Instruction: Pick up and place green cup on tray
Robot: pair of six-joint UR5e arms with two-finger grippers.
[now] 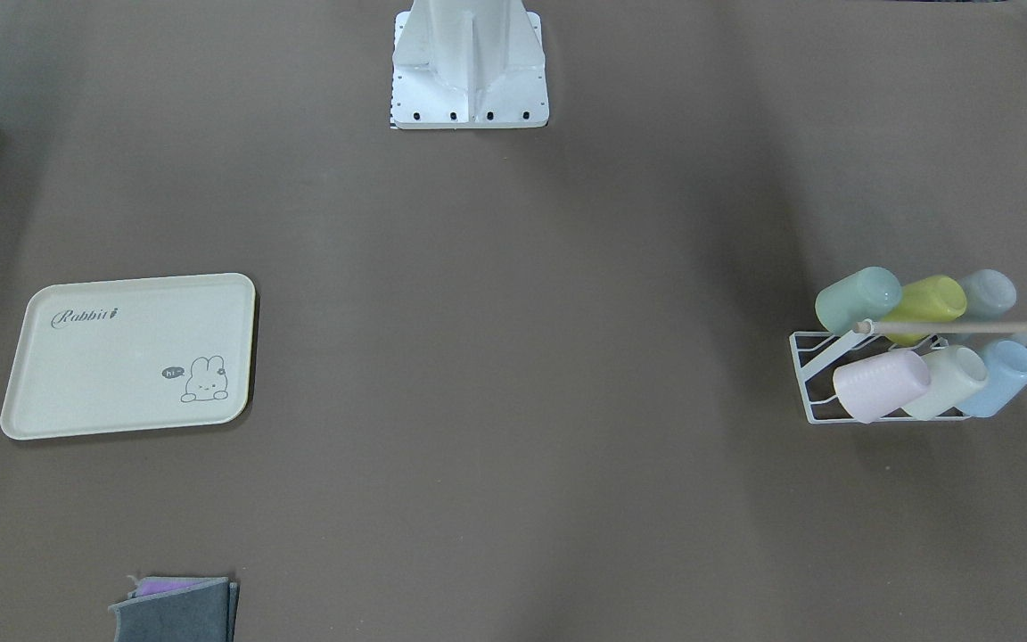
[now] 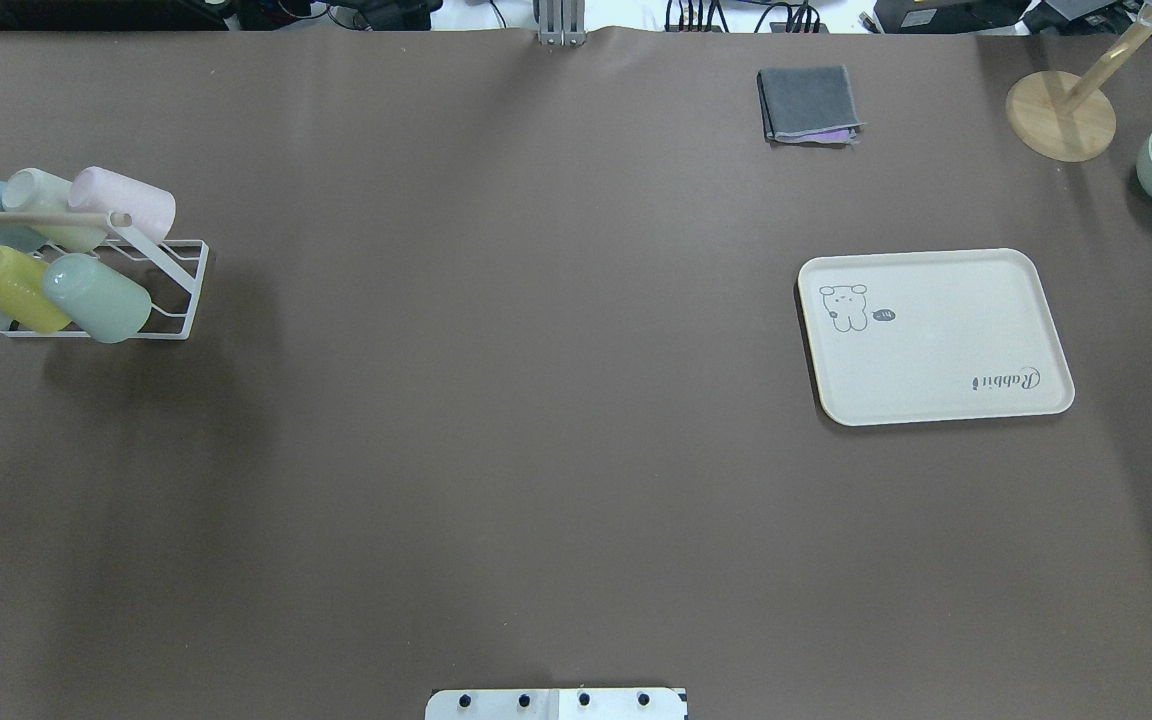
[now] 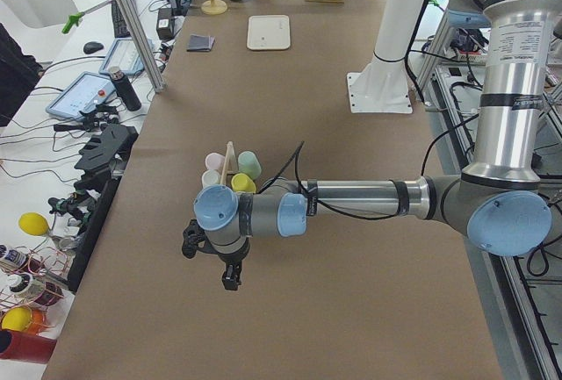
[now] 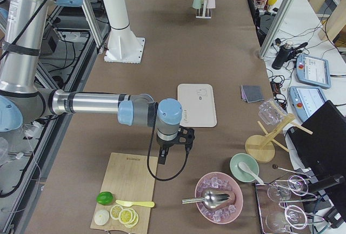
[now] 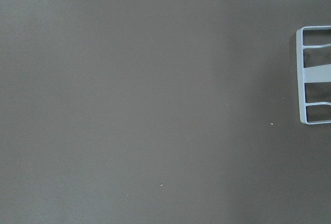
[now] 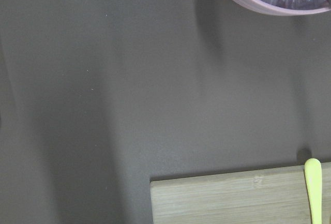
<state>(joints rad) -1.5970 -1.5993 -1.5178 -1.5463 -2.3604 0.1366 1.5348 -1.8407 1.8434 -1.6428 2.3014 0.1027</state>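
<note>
Brown table (image 2: 536, 450), green cup (image 2: 96, 297) on rack (image 2: 191, 285) near left hand (image 3: 230, 280); cannot tell if hand's apart.

Overhead, open table (image 2: 536, 400) spans the frame's middle; at far left the yellow cup (image 2: 14, 288) crowds the green cup (image 2: 96, 297), with a wooden rod (image 2: 26, 216) higher in frame.

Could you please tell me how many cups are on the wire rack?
6, all on the wire rack. Row nearer the robot: green cup, yellow-green cup, grey-blue cup. Farther row: pink cup, cream-white cup, light-blue cup. None appears hidden.
</note>
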